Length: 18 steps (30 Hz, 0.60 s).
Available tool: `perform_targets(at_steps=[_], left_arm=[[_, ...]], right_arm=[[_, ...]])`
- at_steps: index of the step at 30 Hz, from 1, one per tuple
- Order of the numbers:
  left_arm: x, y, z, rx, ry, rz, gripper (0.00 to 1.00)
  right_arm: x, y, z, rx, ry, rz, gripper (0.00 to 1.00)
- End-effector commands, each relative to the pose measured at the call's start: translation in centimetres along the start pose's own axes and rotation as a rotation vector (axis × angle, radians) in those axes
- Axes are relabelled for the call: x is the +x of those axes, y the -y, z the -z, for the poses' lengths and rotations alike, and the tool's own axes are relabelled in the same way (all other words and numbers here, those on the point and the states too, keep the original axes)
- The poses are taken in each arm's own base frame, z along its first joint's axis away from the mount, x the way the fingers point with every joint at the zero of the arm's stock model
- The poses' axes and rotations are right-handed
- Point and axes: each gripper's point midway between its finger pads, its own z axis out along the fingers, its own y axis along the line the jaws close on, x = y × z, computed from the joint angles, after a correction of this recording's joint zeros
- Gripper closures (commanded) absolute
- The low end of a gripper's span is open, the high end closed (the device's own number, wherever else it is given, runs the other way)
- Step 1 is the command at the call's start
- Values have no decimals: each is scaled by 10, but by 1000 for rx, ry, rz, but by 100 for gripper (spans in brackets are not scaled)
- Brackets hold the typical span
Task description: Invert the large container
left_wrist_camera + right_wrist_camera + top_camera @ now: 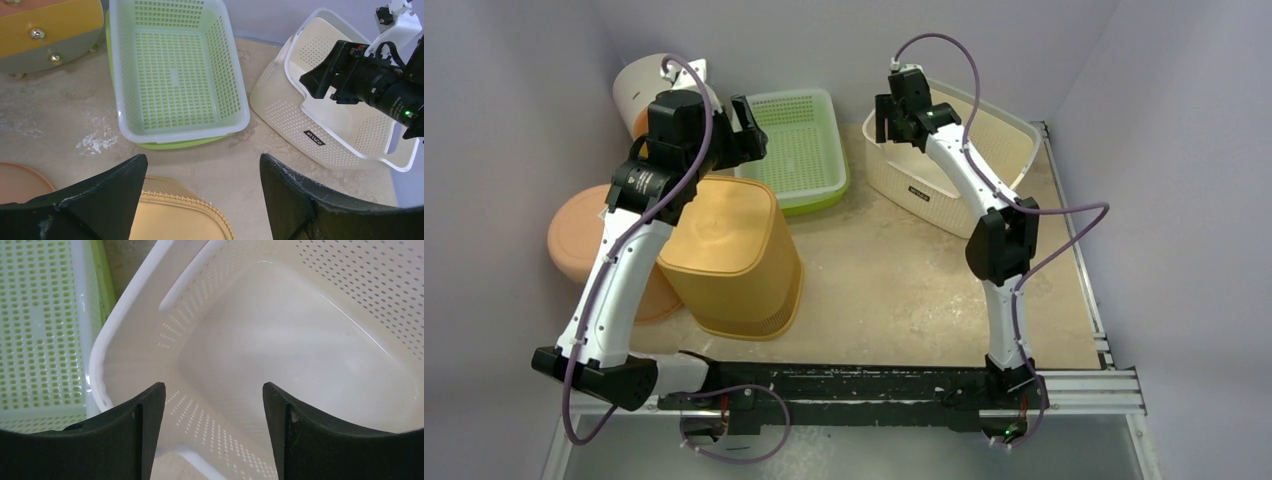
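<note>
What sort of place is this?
Probably a lab test cell: plain walls enclose a scuffed tabletop, a metal rail runs along its near edge, and household plastics like the green basket sit as props.

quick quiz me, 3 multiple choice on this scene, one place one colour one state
1. The right claw is positioned over
A. the green basket
B. the rim of the white basket
C. the yellow container

2. The slotted basket just left of the white basket is
A. green
B. pink
C. blue

3. The left claw is
A. shut on a basket rim
B. shut on a lid
C. open, holding nothing

Answers:
1. B: the right wrist view shows the right claw straddling the rim of the white basket.
2. A: the top view shows the green basket next to the white one.
3. C: the left wrist view shows the left claw with its jaws spread and only table and baskets between them.
</note>
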Motion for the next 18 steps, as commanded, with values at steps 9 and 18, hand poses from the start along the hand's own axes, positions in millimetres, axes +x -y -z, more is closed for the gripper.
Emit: perform_targets(at_steps=[9, 18], left_arm=[[13, -12, -22, -69, -25, -30, 20], [20, -7, -34, -47, -40, -22, 20]], right_arm=[[-48, 29, 57, -79, 208, 82, 32], [-3, 56, 67, -138, 135, 188, 31]])
